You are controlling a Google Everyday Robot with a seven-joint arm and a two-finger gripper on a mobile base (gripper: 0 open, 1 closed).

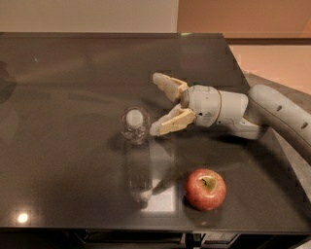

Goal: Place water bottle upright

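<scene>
You have the small clear ribbed plastic water bottle (135,124) tipped over, the cream-fingered gripper (154,104) spread wide and empty just beside it.

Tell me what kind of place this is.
Probably an office break room or kitchen counter: a dark polished countertop against a plain wall, with a water bottle tipped over and an apple. The robot's claw is open beside the bottle.
</scene>
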